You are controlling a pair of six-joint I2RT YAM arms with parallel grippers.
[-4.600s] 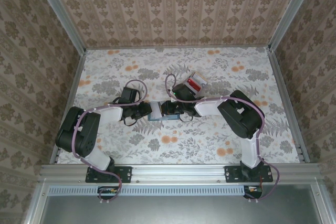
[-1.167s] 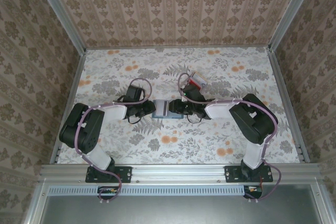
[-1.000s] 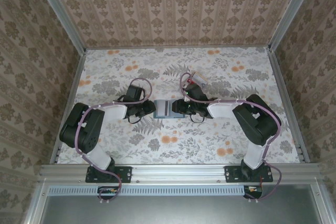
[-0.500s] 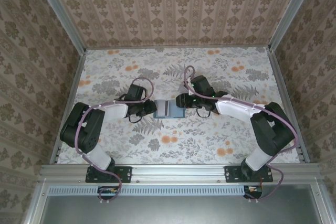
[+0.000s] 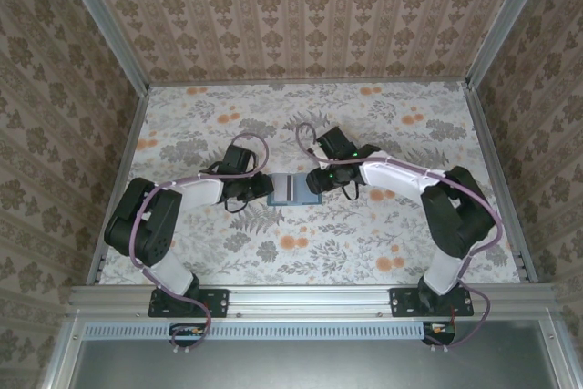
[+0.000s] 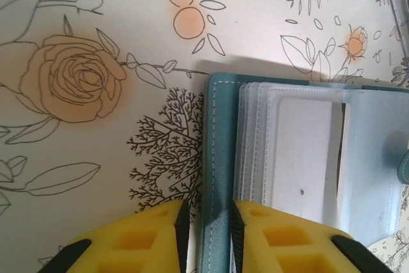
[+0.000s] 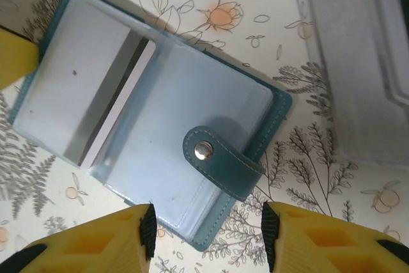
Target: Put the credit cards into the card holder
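Where the yellow-fingered left gripper stands open over its stitched edge, we list one teal-blue folding card holder, lying open on the floral table. Right gripper: fingers spread, holding nothing, poised over it. Cards counted: one pale card, part-sleeved. Beyond: one clear rectangular item, unidentified. We judge filling barely begun.

A floral-print table lies between wallpapered walls and a metal rail.
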